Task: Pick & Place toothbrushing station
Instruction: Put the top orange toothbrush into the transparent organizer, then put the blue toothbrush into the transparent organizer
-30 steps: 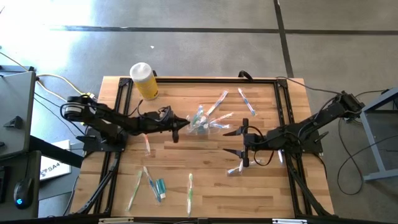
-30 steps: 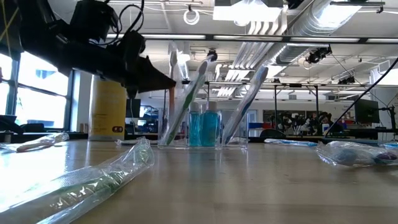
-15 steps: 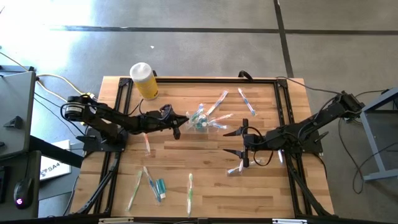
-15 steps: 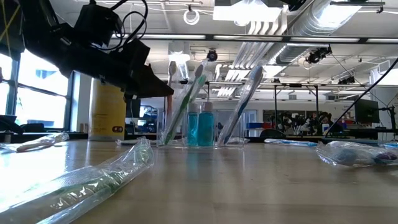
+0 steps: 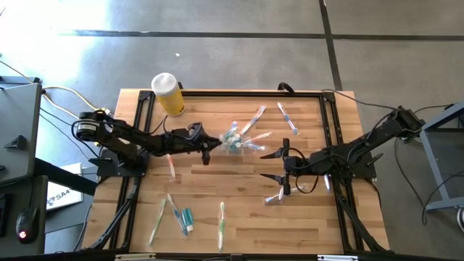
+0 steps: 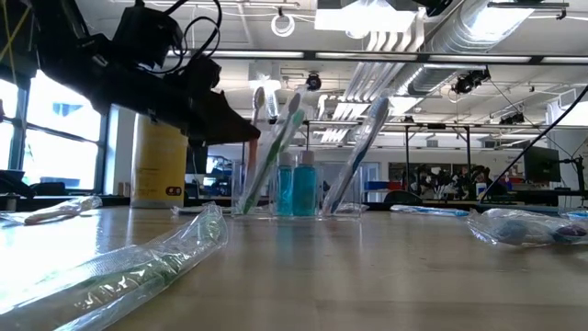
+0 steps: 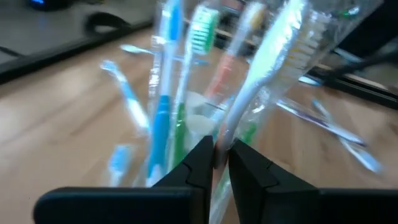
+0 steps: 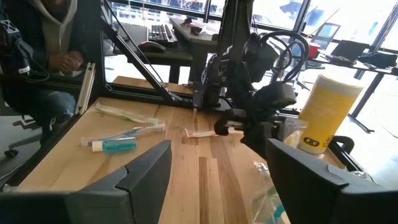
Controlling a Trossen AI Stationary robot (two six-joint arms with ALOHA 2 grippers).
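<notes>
Clear container (image 5: 233,143) is standing mid-table, holding upright toothbrushes (image 6: 276,152) and teal-ended tubes (image 6: 296,188), directly ahead of the left gripper (image 5: 211,143). That gripper's fingers (image 7: 202,163) are sitting nearly together around a wrapped toothbrush (image 7: 264,74); firm clamping cannot be told. Right gripper (image 5: 273,166) is waiting beyond the container, jaws apart, gripping nothing.

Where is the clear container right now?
High view: the clear container stands mid-table toward the far edge, right of the left gripper, holding toothbrushes.
</notes>
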